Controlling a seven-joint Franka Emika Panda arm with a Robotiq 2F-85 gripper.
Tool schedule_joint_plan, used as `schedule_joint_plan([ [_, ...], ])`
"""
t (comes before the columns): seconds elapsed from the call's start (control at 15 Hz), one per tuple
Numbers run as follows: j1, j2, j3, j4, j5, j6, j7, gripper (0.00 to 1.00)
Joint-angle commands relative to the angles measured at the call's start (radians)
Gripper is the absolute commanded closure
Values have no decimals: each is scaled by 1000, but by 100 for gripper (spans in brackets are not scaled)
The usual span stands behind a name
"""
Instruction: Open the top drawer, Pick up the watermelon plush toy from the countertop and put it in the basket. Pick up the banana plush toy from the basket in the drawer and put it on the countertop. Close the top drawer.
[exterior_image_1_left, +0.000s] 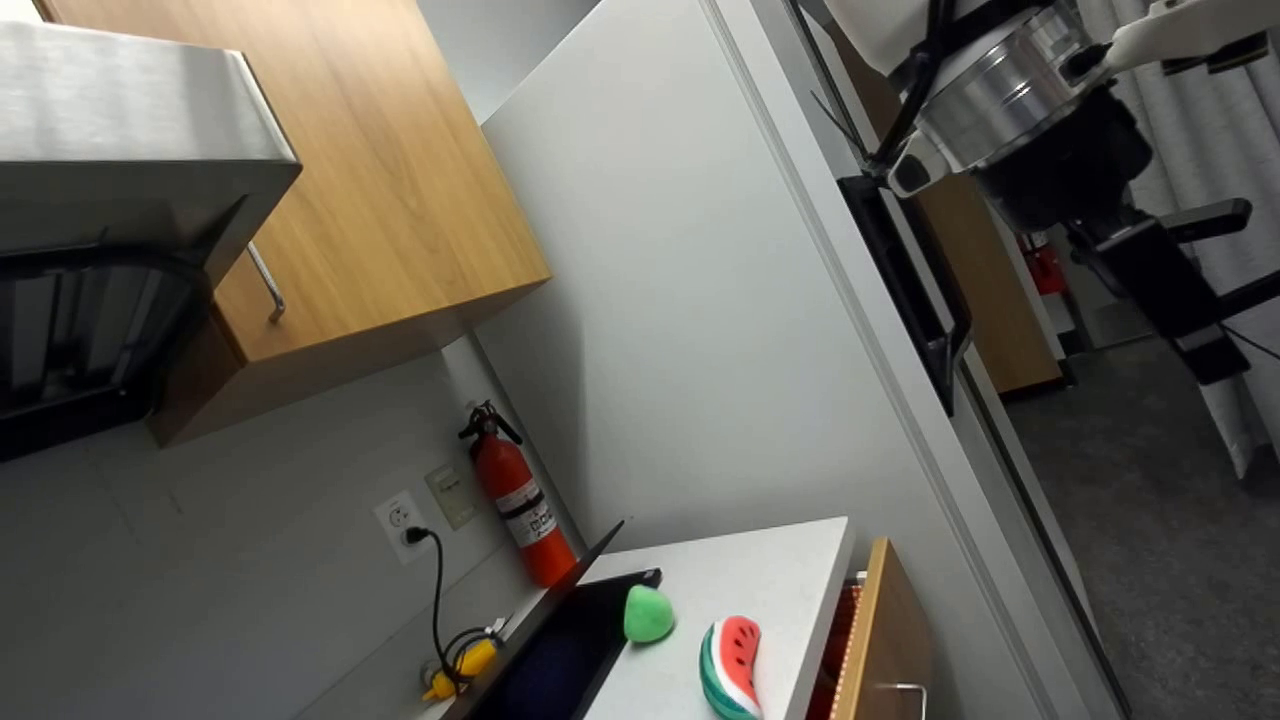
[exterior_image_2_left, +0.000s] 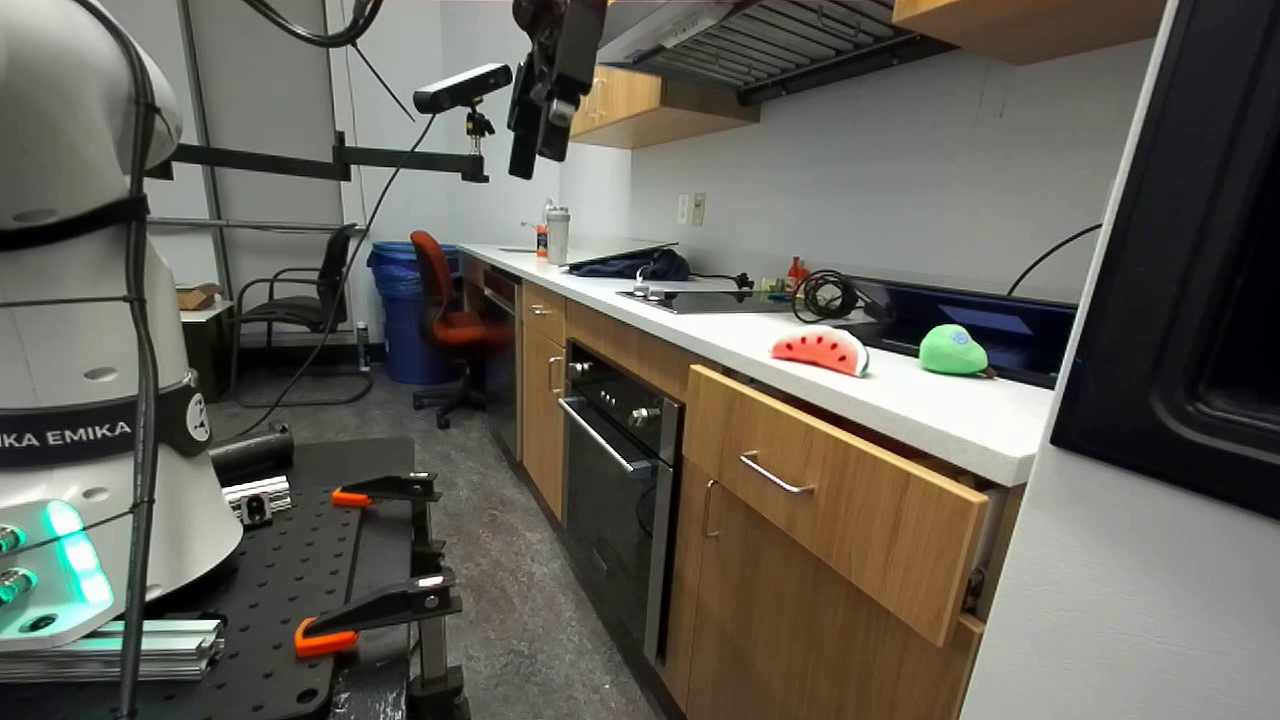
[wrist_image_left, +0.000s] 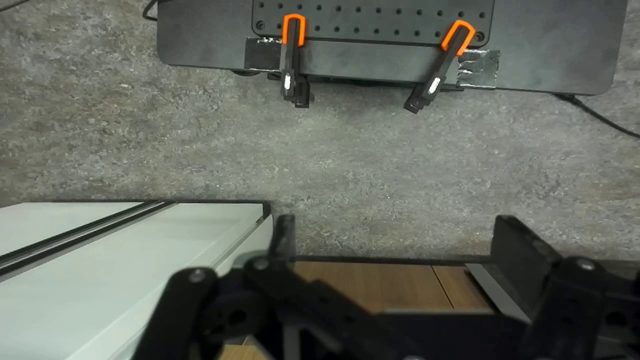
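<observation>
At the far left in an exterior view, the white arm (exterior_image_2_left: 60, 340) rises over a black perforated board (exterior_image_2_left: 300, 560), a green light (exterior_image_2_left: 80, 560) glowing on its base. Two orange-tipped clamps (exterior_image_2_left: 390, 605) sit at the board's edge. Further back, a blue bin (exterior_image_2_left: 410, 335) stands just beside an orange chair (exterior_image_2_left: 465, 330). High up, a small camera (exterior_image_2_left: 463, 90) rests on a bracket, and right of it the end effector (exterior_image_2_left: 537, 160) points downward, well apart from the toys. In the wrist view its fingers (wrist_image_left: 515, 250) stand spread wide, with grey floor (wrist_image_left: 375, 150) and wood cabinet fronts (wrist_image_left: 370, 285) showing between them. Next comes a black oven (exterior_image_2_left: 620, 450) with a bar handle. The watermelon plush toy (exterior_image_2_left: 820, 350) lies on the white tabletop (exterior_image_2_left: 960, 425) near the front edge, its seeded red face in view. Below and in front of it, the top drawer (exterior_image_2_left: 850, 490) is pulled partway out; in an exterior view a narrow strip of the red-orange basket (exterior_image_1_left: 849, 622) shows inside (its contents are hidden). A black cable (exterior_image_2_left: 828, 297) lies coiled behind the watermelon. Further right, a small green plush (exterior_image_2_left: 952, 350) sits by a dark, laptop-like object (exterior_image_2_left: 1000, 310); whether they touch I cannot tell. At the far right stands a white panel (exterior_image_2_left: 1150, 620) with a black-framed recess.
</observation>
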Motion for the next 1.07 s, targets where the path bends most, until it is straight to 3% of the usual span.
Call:
schedule_joint_plan([
  [0.0, 25, 66, 13, 31, -27, 48, -5, 0],
  [1.0, 35, 319, -6, 93, 16, 394, -15, 0],
])
